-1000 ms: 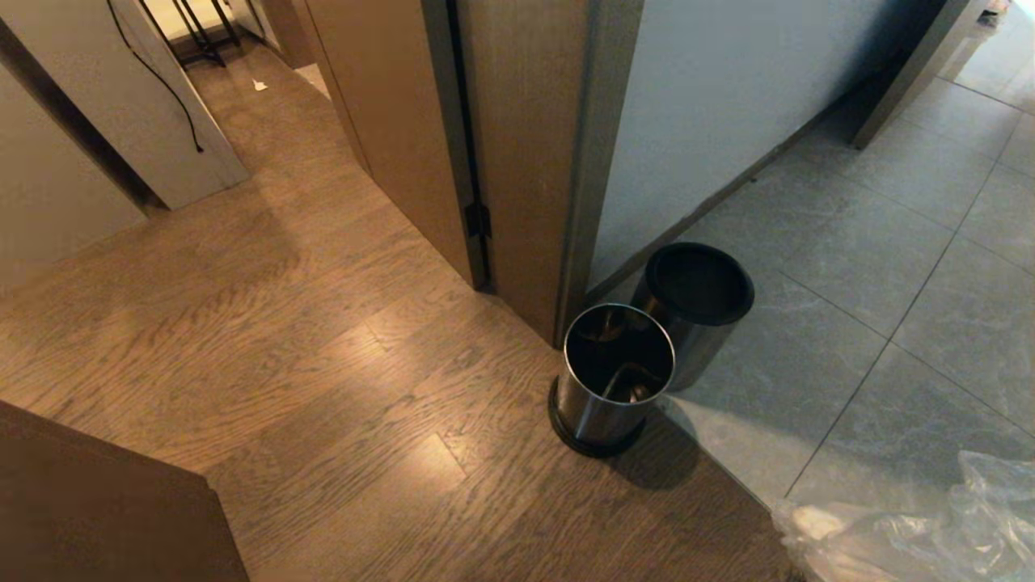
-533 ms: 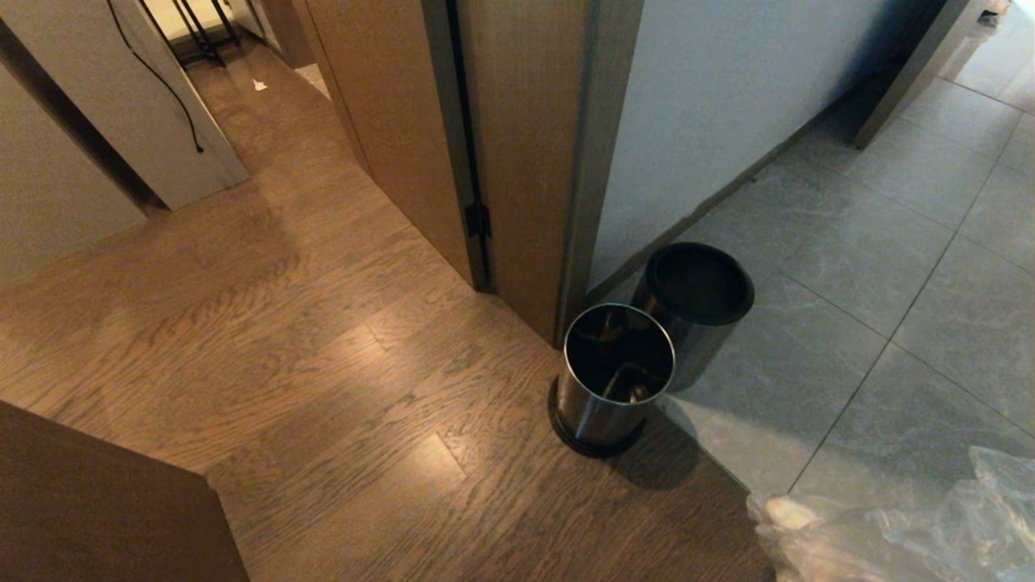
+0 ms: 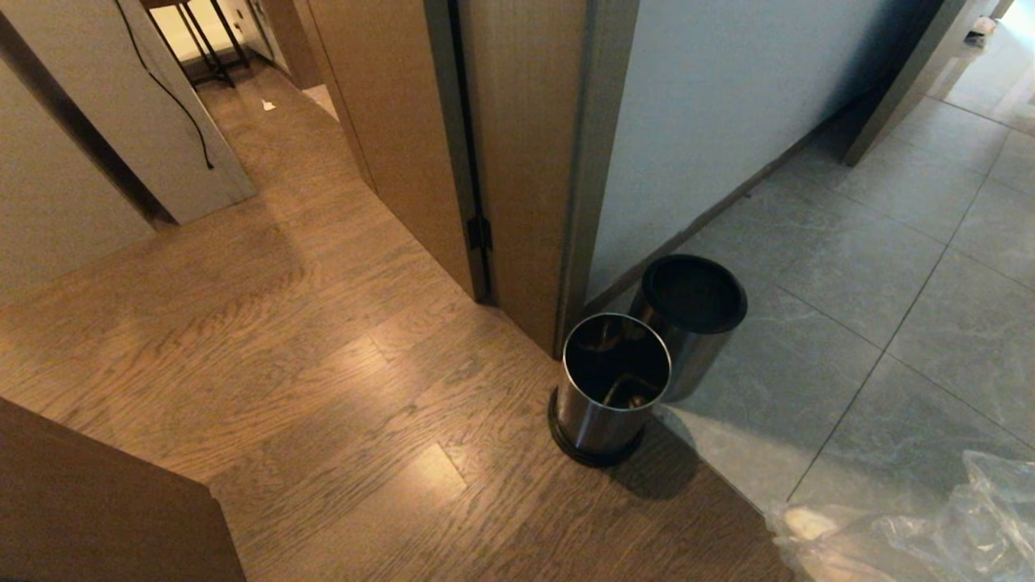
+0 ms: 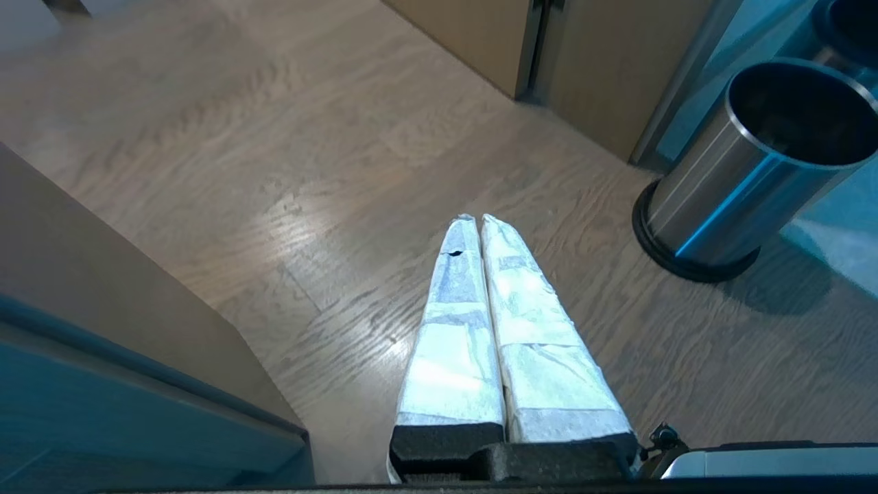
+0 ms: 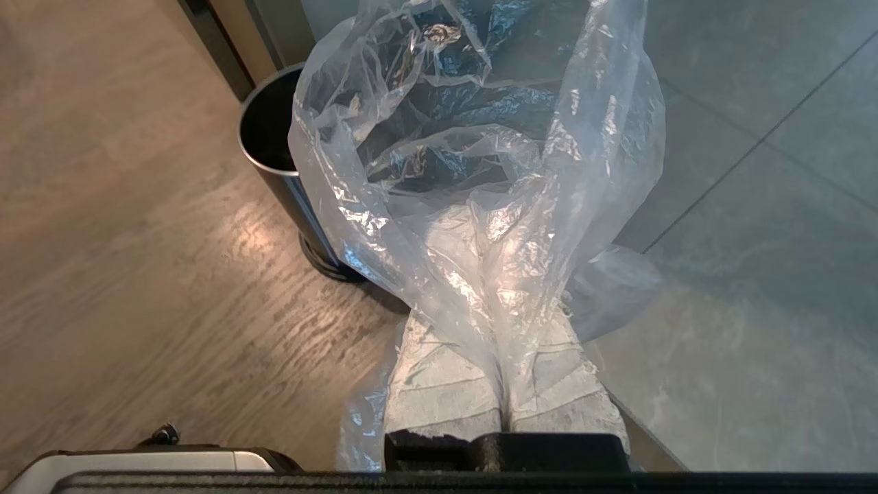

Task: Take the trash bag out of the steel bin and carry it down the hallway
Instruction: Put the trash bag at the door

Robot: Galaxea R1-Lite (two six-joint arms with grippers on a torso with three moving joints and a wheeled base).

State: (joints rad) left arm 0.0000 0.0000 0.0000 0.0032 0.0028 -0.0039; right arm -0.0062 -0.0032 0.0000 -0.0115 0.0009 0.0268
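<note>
The steel bin (image 3: 610,388) stands open and empty where the wood floor meets the tiles, beside a door frame. Its black-rimmed inner bucket (image 3: 687,311) stands just behind it. The trash bag (image 3: 914,533), clear and crinkly, shows at the head view's lower right corner. In the right wrist view the trash bag (image 5: 480,171) drapes over my right gripper (image 5: 483,219), which is shut on it, with the steel bin (image 5: 274,137) beyond. My left gripper (image 4: 475,218) is shut and empty above the wood floor, to the left of the steel bin (image 4: 741,178).
Grey marble-look hallway tiles (image 3: 889,283) stretch to the right along a white wall (image 3: 711,121). A wooden door and frame (image 3: 517,162) stand behind the bin. Wood floor (image 3: 283,364) runs left towards a passage. A brown furniture corner (image 3: 97,501) sits at the lower left.
The whole head view has shifted slightly downward as the camera moved. The bin and bucket have not moved on the floor, and the bag stays at the lower right.
</note>
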